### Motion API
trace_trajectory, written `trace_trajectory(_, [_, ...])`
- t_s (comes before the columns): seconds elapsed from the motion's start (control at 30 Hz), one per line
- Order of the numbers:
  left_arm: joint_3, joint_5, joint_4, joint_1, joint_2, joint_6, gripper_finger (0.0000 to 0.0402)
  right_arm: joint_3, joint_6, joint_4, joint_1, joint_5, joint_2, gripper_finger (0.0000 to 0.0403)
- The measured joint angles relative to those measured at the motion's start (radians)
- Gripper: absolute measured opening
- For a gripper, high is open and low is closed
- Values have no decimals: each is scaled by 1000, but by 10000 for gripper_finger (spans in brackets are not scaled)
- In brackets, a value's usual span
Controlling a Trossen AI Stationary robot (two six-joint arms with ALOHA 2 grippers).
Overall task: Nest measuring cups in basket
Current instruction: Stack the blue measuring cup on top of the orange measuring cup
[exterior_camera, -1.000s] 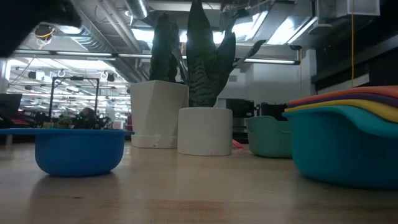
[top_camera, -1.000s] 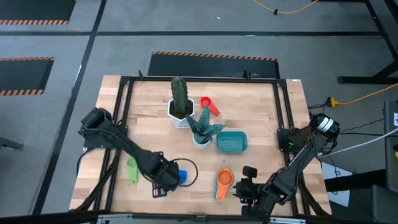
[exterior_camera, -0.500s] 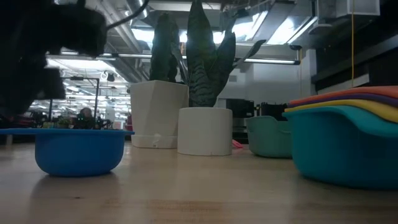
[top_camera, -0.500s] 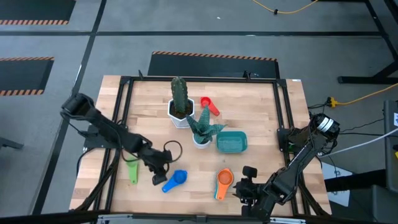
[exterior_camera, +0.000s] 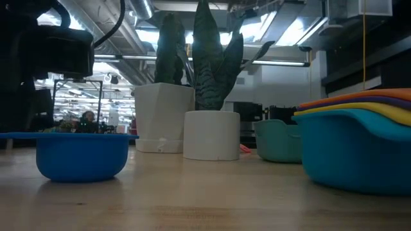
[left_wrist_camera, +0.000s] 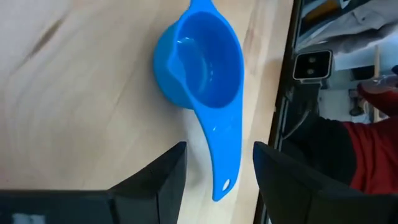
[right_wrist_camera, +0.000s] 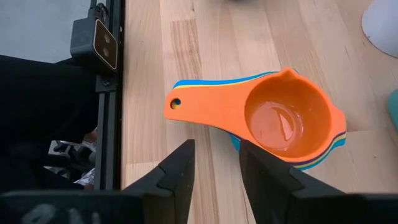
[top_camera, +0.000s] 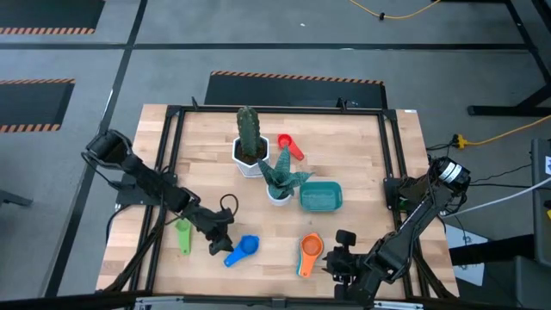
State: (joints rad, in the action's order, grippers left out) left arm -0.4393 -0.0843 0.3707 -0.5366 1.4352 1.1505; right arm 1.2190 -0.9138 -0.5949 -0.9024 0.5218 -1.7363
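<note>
Pale wooden table (top_camera: 362, 155), dark frame round it. Left claw (top_camera: 217, 239) open, empty, hovering just beside blue measuring cup (top_camera: 242, 248), apart from it. Right claw (top_camera: 337, 258) part open, holding nothing, near orange-topped nested stack (top_camera: 309, 252). Green cup (top_camera: 182, 234) lies beside left arm. Teal basket (top_camera: 320, 197) mid-table. Right wrist view shows blue and yellow rims under orange cup (right_wrist_camera: 283, 118).

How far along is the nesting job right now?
Done: an orange-topped stack of cups is nested on the table. In hand: nothing; the left gripper is open beside the loose blue cup. Left: the green and red cups, and the teal basket holds no cups.
</note>
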Motion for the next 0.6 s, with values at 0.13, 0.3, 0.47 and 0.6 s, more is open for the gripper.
trace_trajectory(0.13, [0,15,1,-13,17,19,177,0,-1,0,0,0,0,130])
trace_trajectory(0.3, [0,16,59,-30,76,35,177,0,-1,1,0,0,0,130])
trace_trajectory(0.47, [-1,15,184,-43,146,48,177,0,-1,2,0,0,0,130])
trace_trajectory(0.6, [-1,14,259,-48,189,68,177,0,-1,2,0,0,0,130])
